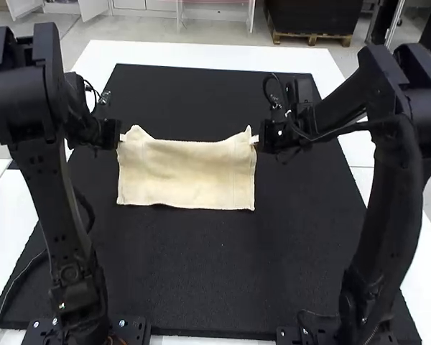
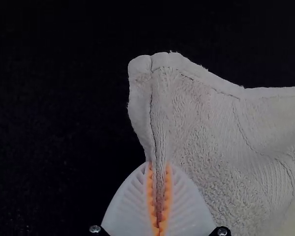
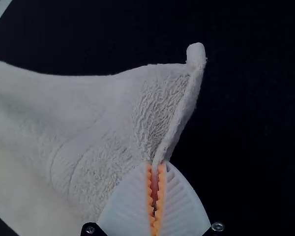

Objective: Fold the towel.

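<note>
Mat, black, nearest; next, over it, cream towel, spread wide, approx. 11 o'clock from mat ctr, w/ fairly straight near edge at 6. Farther off, at towel's 10 o'clock, L gripper, w/ jaws nearly together, clamped on pinched side edge nr corner. At 2 o'clock, R gripper, likewise clamped on side edge, w/ slim gap btwn orange pads behind tips. Beyond, at 12, white table.
</note>
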### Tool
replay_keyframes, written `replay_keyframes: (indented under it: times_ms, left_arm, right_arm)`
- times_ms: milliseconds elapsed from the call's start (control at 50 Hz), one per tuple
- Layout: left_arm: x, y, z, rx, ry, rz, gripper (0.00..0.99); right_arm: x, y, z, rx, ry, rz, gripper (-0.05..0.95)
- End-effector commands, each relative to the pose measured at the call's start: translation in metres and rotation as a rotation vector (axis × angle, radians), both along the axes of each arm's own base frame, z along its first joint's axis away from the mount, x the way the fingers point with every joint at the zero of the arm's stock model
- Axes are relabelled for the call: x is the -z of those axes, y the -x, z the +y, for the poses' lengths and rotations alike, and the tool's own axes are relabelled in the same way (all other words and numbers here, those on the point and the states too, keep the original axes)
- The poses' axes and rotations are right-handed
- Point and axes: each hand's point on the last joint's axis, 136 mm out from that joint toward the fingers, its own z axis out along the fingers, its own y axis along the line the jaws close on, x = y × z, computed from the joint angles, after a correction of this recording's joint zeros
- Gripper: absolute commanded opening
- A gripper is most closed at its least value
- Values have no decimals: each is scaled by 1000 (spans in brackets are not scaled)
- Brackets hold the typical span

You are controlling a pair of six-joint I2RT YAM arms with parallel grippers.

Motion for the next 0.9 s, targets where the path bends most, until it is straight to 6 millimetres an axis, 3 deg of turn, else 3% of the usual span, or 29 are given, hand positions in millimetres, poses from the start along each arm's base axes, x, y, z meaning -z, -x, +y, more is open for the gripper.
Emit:
replay_keyframes:
  times_ms: [0, 480, 880]
  left_arm:
    - [-10, 9, -2, 16, 1, -24, 26]
    - [-15, 49, -14, 22, 0, 7, 26]
    - [5, 80, 6, -61, -21, 37, 26]
  right_arm:
    - [-19, 5, -5, -9, -28, -22, -20]
    - [-24, 43, -10, -25, -42, 24, -20]
    - [2, 71, -16, -31, -26, 100, -20]
